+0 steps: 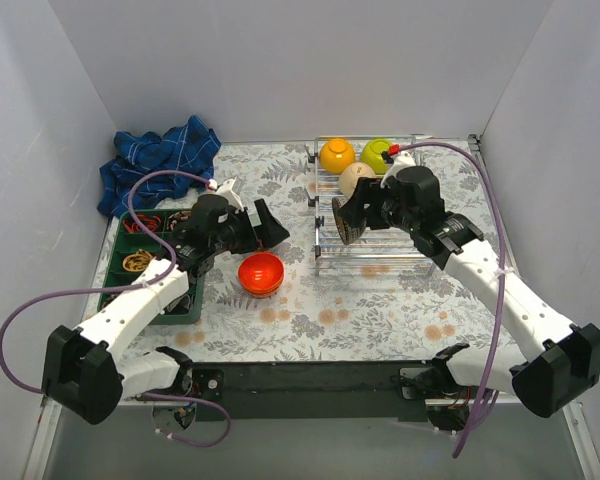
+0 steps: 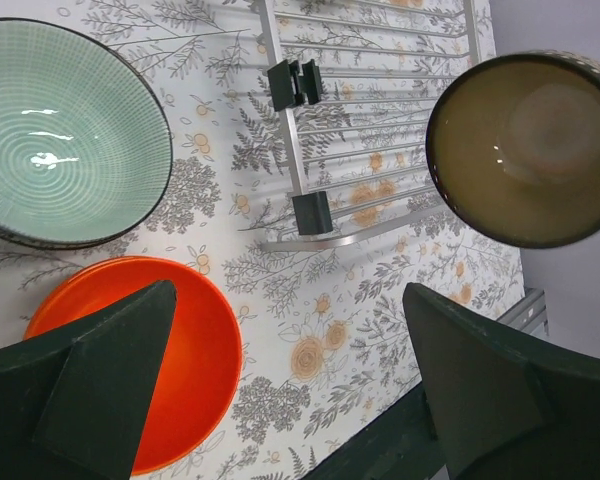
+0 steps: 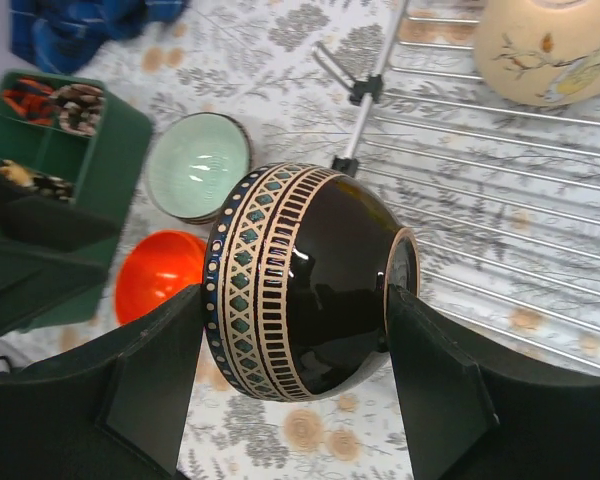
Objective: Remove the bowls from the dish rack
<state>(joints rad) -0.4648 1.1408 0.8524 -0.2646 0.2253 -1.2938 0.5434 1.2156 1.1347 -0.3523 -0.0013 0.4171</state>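
My right gripper (image 1: 365, 212) is shut on the dark brown bowl (image 1: 346, 220), rim against one finger and foot ring against the other. It holds the bowl on its side over the left end of the dish rack (image 1: 400, 245); the patterned side shows in the right wrist view (image 3: 300, 280). Orange-yellow (image 1: 337, 154), lime green (image 1: 378, 154) and speckled beige (image 1: 356, 178) bowls sit in the rack. My left gripper (image 1: 265, 228) is open and empty above a red-orange bowl (image 1: 261, 272) on the table. A pale blue-green bowl (image 2: 60, 135) sits upright beside it.
A green compartment tray (image 1: 108, 262) with small items stands at the left under my left arm. A crumpled blue cloth (image 1: 160, 160) lies at the back left. White walls close in the back and both sides.
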